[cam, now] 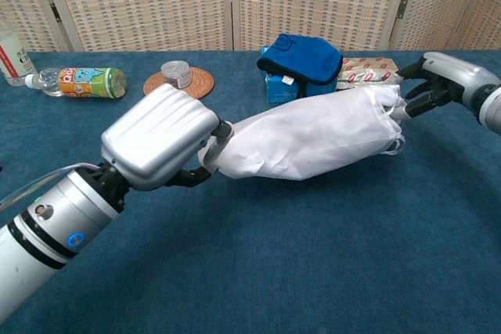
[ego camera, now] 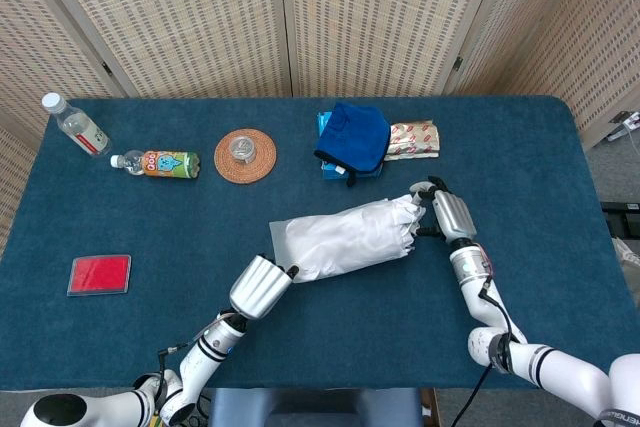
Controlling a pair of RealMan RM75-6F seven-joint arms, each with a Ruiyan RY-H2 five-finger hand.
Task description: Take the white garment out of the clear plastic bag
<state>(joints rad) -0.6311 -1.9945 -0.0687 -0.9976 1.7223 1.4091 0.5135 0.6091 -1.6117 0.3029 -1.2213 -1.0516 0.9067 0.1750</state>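
Observation:
The clear plastic bag [ego camera: 345,238] with the white garment [cam: 309,138] inside hangs stretched between my two hands above the blue table. My left hand [ego camera: 260,286] grips the bag's near left end; its fingers stick out from under the silver back of the hand [cam: 160,145]. My right hand [ego camera: 446,215] pinches the white garment at the far end of the bag [cam: 391,107], seen at the right edge in the chest view [cam: 440,80]. The garment fills most of the bag's length.
Behind the bag lie a blue cloth [ego camera: 356,135] on a blue box and a patterned packet [ego camera: 413,140]. A woven coaster with a small tin [ego camera: 244,154], a lying drink bottle [ego camera: 159,163], a water bottle [ego camera: 76,124] and a red card [ego camera: 100,274] sit to the left.

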